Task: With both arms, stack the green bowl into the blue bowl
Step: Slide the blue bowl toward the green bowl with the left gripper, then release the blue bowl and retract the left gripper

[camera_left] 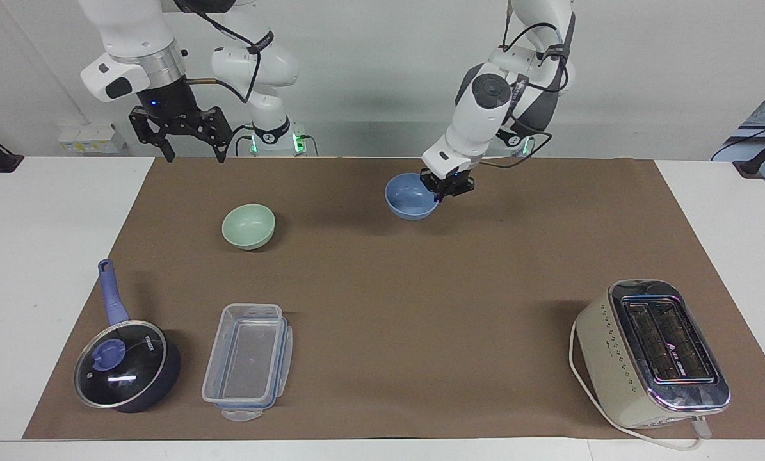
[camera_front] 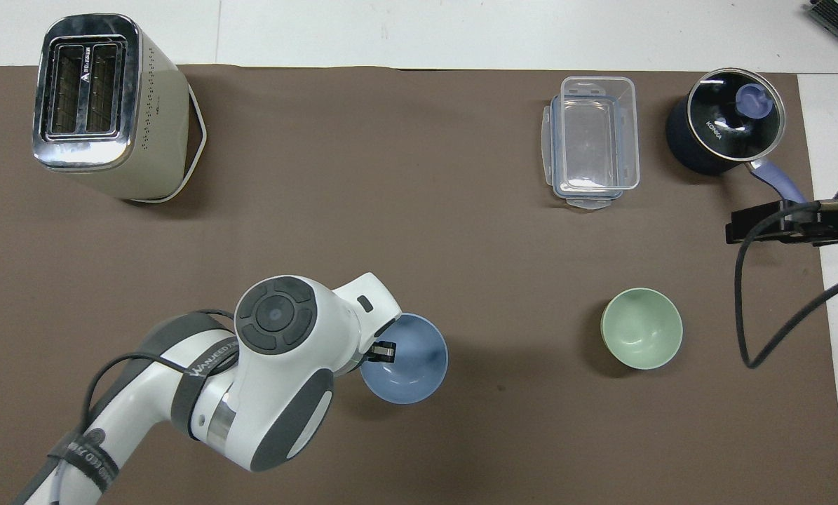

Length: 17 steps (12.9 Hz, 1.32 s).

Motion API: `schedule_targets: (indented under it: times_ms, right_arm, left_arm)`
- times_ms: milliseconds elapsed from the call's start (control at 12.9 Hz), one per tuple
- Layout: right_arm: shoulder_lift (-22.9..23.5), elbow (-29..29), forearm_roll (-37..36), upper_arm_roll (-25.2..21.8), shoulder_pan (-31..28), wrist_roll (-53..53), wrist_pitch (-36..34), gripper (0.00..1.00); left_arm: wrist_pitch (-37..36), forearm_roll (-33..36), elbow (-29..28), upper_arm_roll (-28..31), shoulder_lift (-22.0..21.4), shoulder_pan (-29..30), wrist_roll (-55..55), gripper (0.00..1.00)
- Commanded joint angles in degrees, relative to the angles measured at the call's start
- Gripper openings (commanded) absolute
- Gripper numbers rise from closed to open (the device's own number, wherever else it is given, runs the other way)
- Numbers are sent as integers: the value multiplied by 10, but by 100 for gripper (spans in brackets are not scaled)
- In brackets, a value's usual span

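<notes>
The pale green bowl (camera_left: 248, 225) sits upright on the brown mat toward the right arm's end; it also shows in the overhead view (camera_front: 641, 328). My left gripper (camera_left: 447, 186) is shut on the rim of the blue bowl (camera_left: 410, 197) and holds it upright, low over the middle of the mat. In the overhead view the blue bowl (camera_front: 408, 361) is beside the left gripper (camera_front: 383, 351), well apart from the green bowl. My right gripper (camera_left: 180, 137) is open and empty, raised over the right arm's end of the mat, and waits.
A cream toaster (camera_left: 651, 352) stands at the left arm's end, farthest from the robots. A clear lidded container (camera_left: 248, 362) and a dark saucepan with a blue handle (camera_left: 126, 365) stand at the right arm's end, farther from the robots than the green bowl.
</notes>
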Motion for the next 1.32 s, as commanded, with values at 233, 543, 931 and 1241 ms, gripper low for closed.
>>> schedule_targets:
  times_ms: [233,543,931,1241]
  right_arm:
    - [-14,-15,3,1,-7,-14,-2,100]
    - [-14,-15,3,1,-7,-14,-2,100]
    - [-14,-15,3,1,-7,-14,-2,100]
    - [-14,-15,3,1,-6,-14,-2,100]
  left_arm:
    - [58,-19,-24,10,21,-31,-20,0]
    - [61,-19,-28,10,30,-32,-19,99]
    - [23,-19,4,13,20,-7,-19,100]
    - [-54,-17,63,14,3,61,-12,100]
